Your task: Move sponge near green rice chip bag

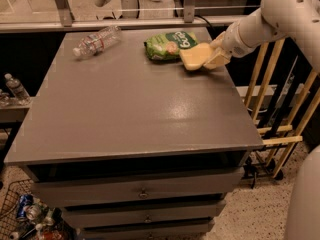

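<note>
Grey table is carrying the green rice chip bag, just beyond the sponge the end effector is releasing.

Looks like a robot test space in an office-type building: a grey drawer cabinet on speckled flooring, a glass barrier along the far side, a wire basket of cans near left. The gripper sits at the cabinet's far right corner, opening around the sponge.

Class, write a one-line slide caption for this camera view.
Gripper releases the sponge beside the green chip bag, far right on the table; a bottle lies far left.
</note>
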